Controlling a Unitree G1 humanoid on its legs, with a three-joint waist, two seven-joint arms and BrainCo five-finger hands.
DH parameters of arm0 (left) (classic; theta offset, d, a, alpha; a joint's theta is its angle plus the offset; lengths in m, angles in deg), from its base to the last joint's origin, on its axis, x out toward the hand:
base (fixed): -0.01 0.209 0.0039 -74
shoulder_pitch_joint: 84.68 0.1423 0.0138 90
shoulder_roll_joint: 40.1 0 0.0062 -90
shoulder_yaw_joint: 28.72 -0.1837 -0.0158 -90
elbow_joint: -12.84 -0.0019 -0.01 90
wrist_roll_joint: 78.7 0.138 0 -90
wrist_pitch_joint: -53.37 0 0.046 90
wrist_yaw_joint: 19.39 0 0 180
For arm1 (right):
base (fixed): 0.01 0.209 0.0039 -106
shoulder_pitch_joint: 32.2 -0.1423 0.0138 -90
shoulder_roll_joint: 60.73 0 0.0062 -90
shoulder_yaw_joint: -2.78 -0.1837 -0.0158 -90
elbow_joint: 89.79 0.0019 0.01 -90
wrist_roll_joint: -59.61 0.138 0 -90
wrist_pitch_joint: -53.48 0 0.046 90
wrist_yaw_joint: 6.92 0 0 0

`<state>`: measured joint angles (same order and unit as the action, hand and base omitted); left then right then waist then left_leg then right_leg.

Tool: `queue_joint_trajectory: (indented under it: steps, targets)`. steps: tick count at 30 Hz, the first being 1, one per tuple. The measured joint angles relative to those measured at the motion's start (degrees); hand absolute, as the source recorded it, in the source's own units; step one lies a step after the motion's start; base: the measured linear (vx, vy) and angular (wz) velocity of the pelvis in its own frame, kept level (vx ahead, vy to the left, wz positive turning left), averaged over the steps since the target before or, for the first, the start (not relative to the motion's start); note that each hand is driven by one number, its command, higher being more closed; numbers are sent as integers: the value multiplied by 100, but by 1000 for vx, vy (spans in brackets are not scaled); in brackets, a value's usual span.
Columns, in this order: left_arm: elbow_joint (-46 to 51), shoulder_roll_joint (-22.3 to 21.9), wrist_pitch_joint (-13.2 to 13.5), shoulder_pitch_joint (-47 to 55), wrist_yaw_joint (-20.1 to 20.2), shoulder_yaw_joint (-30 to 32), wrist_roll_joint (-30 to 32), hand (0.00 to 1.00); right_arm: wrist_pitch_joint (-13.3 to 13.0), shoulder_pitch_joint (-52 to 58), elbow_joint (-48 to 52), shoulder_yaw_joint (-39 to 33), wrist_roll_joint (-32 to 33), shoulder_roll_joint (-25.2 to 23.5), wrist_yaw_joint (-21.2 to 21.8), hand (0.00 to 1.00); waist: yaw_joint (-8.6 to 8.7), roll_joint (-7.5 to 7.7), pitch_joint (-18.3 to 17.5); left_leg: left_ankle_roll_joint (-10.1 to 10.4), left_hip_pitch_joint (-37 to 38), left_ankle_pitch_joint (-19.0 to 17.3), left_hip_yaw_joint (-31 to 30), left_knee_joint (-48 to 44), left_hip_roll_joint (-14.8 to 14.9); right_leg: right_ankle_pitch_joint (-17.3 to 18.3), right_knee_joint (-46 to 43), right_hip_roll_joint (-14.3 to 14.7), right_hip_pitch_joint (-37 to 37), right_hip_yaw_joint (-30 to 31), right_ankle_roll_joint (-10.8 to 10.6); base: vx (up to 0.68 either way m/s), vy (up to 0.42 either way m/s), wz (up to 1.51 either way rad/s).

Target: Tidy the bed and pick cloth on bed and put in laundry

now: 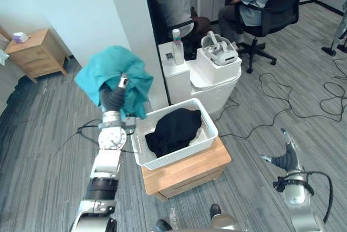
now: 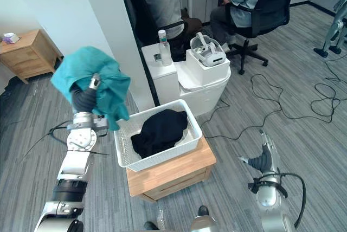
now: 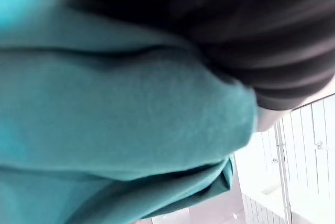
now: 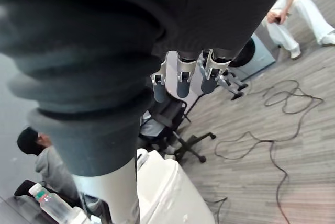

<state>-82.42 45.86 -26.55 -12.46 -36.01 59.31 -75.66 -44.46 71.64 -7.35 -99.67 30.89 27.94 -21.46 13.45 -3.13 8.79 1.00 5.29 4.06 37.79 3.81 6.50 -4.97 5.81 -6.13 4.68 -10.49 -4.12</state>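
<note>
A teal cloth [image 1: 111, 72] hangs bunched in the air, up and to the left of the white laundry basket [image 1: 179, 155]. My left hand [image 1: 115, 96] is raised into the cloth, thumb pressed on the fabric, and the teal cloth [image 3: 115, 114] drapes over most of the fingers. A black garment [image 1: 176, 129] lies inside the basket. My right hand [image 1: 286, 157] hangs low at the right over the floor, its fingers [image 4: 180, 80] straight and holding nothing.
The basket rests on a low wooden stand [image 1: 187, 171]. Behind it are a white pillar [image 1: 130, 26], a white bin carrying a headset [image 1: 219, 52] and a bottle [image 1: 177, 39]. Two people sit in office chairs beyond. A wooden nightstand [image 1: 35, 53] stands far left. Cables [image 1: 303, 99] cross the floor at right.
</note>
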Motion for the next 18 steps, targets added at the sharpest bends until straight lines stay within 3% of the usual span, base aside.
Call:
queue_joint_trajectory:
  steps: [9, 18]
  targets:
    - [-51, -367, -27, 1, 46, -405, 47, 100, -47, 34, 0, 172, 1, -183, -2, 0, -2, -16, -5, -25, -4, 20, -1, -13, 13, -38, -18, 9, 5, -1, 38, 6, 2, -1]
    - [-1166, -484, -147, 44, 165, -754, 452, 100, -49, 24, -64, 562, 15, -240, -6, 0, -1, -84, 13, 31, -97, 15, -14, 42, -5, 2, 1, -16, -133, -16, 43, 0, 0, 0]
